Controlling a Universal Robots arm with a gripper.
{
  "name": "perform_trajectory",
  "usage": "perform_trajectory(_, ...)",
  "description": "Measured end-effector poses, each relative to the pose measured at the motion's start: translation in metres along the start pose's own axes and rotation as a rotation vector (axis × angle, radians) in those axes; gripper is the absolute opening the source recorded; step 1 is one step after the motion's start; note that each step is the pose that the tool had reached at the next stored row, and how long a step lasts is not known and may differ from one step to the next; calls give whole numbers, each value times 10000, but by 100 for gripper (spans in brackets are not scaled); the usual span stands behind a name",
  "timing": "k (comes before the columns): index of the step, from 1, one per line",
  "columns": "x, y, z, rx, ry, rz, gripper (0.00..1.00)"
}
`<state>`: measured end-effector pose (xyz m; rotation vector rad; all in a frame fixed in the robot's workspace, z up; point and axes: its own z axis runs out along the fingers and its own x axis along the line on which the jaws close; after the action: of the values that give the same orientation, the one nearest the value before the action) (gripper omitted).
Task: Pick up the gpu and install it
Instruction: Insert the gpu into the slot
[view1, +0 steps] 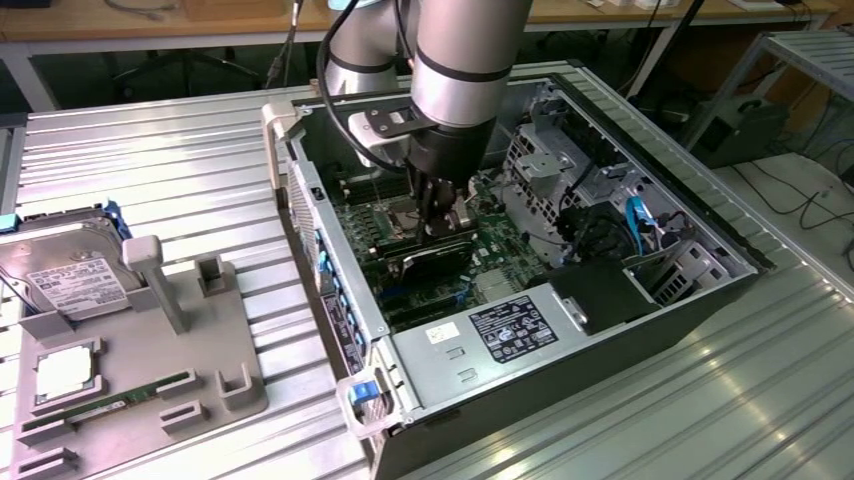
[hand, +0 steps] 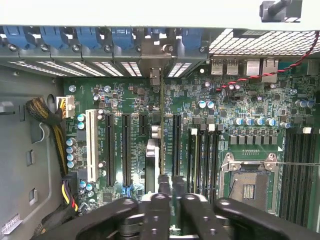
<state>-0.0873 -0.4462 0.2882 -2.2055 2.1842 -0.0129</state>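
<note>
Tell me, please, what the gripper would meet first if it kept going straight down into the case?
Probably nothing new: the gripper is still closing on the gpu, edge-on over the motherboard, so the card's lower edge would meet an expansion slot first. How far it is seated, I cannot tell.

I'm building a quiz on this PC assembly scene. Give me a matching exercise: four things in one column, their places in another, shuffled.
Things:
1. gpu
2. hard drive
3. memory stick
4. gripper

Places:
A. lying flat along the grey holder's near edge
B. on edge over the motherboard, inside the case
C. reaching down into the open case
D. propped at the holder's far end, white label showing

Pairs: 1-B, 2-D, 3-A, 4-C
</note>
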Motion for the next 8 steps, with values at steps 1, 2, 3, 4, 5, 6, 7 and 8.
perform_trajectory(1, 0, 0, 0, 0, 0, 0, 15)
perform_trajectory(2, 0, 0, 0, 0, 0, -1, 11)
perform_trajectory(3, 0, 0, 0, 0, 0, 0, 11)
perform_trajectory(4, 0, 0, 0, 0, 0, 0, 11)
perform_trajectory(5, 0, 0, 0, 0, 0, 0, 11)
perform_trajectory(6, 0, 0, 0, 0, 0, -1, 11)
perform_trajectory(7, 0, 0, 0, 0, 0, 0, 11)
perform_trajectory(8, 0, 0, 0, 0, 0, 0, 11)
